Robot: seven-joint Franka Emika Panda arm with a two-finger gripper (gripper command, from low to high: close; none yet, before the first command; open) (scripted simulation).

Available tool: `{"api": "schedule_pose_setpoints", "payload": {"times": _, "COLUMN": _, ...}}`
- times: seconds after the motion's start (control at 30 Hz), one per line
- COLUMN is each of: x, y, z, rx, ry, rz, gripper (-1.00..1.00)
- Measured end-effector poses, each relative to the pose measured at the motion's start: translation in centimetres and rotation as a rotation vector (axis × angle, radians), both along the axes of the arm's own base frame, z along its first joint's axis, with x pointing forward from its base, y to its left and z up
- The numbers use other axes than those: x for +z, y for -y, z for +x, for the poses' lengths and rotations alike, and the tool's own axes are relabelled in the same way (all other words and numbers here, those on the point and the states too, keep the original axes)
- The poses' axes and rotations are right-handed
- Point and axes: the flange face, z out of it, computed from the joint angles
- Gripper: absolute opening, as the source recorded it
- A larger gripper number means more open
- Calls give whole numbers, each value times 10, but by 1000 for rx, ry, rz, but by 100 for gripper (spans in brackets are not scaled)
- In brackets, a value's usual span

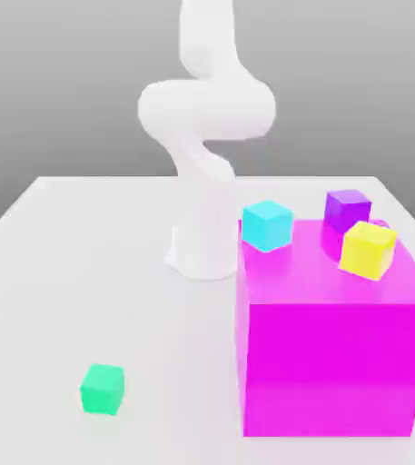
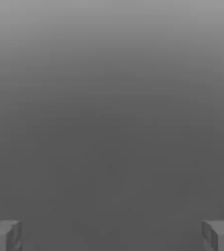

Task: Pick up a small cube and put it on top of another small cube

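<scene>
A white table [image 1: 83, 272] is seen in the exterior view, with the white arm [image 1: 206, 136] rising from its base near the table's middle. The arm's upper links are folded above the base and run out of the picture at the top.

The green cube [image 1: 102, 390] is seen lying on the table in the foreground, toward the exterior view's left, standing alone and well apart from everything else. It rests flat on the surface and is not touched by anything.

A big magenta block [image 1: 333, 363] is seen on the exterior view's right, just beside the arm's base. Three small cubes are carried on its top face: a cyan cube [image 1: 267, 225] near the corner closest to the arm, a purple cube [image 1: 347, 210] toward the far edge, and a yellow cube [image 1: 368, 250] in front of the purple one, slightly tilted. The three are set apart from one another.

In the hand view the gripper [image 2: 112, 235] is seen with its two grey fingertips [image 2: 3, 235] at opposite edges of the picture, spread wide. Nothing is held between them; plain grey background is seen beyond.
</scene>
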Motion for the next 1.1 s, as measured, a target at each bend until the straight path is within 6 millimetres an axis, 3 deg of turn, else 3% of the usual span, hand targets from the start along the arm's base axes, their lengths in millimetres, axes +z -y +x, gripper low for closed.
{"api": "schedule_pose_setpoints", "payload": {"times": 0.17, "x": -103, "y": 34, "z": 52, "rx": -39, "ry": -164, "rz": -25, "gripper": 0}}
{"api": "schedule_pose_setpoints", "payload": {"times": 0.37, "x": -231, "y": 78, "z": 74, "rx": -73, "ry": -354, "rz": -25, "gripper": 0}}
{"api": "schedule_pose_setpoints", "payload": {"times": 0.53, "x": -337, "y": 110, "z": 63, "rx": -92, "ry": -510, "rz": 0, "gripper": 0}}
{"api": "schedule_pose_setpoints", "payload": {"times": 0.73, "x": -454, "y": 136, "z": 16, "rx": -110, "ry": -689, "rz": 62, "gripper": 0}}
{"api": "schedule_pose_setpoints", "payload": {"times": 0.93, "x": -525, "y": 137, "z": 8, "rx": -107, "ry": -718, "rz": 72, "gripper": 0}}
{"api": "schedule_pose_setpoints", "payload": {"times": 0.97, "x": -533, "y": 137, "z": 7, "rx": -106, "ry": -718, "rz": 72, "gripper": -100}}
{"api": "schedule_pose_setpoints", "payload": {"times": 1.1, "x": -533, "y": 137, "z": 7, "rx": -107, "ry": -718, "rz": 72, "gripper": -100}}
